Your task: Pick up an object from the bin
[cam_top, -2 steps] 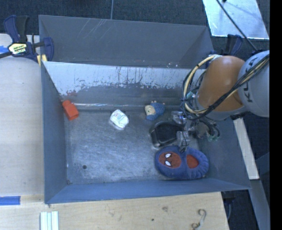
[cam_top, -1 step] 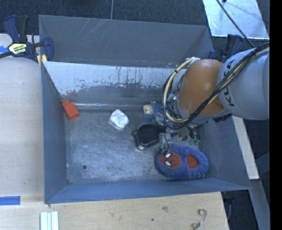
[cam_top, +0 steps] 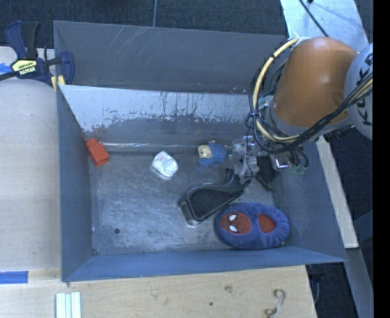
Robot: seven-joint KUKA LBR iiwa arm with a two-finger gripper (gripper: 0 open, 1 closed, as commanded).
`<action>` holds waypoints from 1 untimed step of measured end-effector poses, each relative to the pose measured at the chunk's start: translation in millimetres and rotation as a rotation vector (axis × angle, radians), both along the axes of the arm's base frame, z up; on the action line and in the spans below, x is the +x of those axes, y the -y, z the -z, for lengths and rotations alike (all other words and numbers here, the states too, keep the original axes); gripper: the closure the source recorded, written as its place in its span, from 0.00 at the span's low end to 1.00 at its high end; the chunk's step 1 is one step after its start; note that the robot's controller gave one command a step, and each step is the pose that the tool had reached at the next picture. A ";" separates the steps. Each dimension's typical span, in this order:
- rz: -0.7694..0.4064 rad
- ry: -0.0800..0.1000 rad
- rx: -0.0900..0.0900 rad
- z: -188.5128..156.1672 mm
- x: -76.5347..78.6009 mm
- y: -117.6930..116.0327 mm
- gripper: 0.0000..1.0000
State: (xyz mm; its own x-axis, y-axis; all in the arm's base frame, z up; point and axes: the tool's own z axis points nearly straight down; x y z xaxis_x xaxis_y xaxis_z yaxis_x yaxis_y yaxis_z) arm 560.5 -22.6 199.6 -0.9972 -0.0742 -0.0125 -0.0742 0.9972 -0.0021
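My gripper (cam_top: 247, 161) hangs low at the right of the bin, under the arm's orange cover. It is just above the upper right end of a black, flat, loop-shaped thing (cam_top: 208, 202) that lies in the bin's middle front. A small blue and yellow toy (cam_top: 208, 154) lies just to the gripper's left, near the back wall. A blue plush thing with two red patches (cam_top: 251, 226) rests in front of the gripper, against the front wall.
A white crumpled lump (cam_top: 164, 165) lies left of the toy. An orange block (cam_top: 98, 152) sits at the far left by the back wall. The arm and its cables cover the bin's right back corner.
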 end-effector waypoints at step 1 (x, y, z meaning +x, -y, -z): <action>-0.001 -0.009 0.001 4.7 -1.9 -0.3 0.00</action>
State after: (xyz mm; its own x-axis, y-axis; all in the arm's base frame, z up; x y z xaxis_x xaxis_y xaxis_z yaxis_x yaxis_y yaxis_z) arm 558.6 -22.3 194.9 -0.9972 -0.0750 -0.0036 -0.0750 0.9972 -0.0008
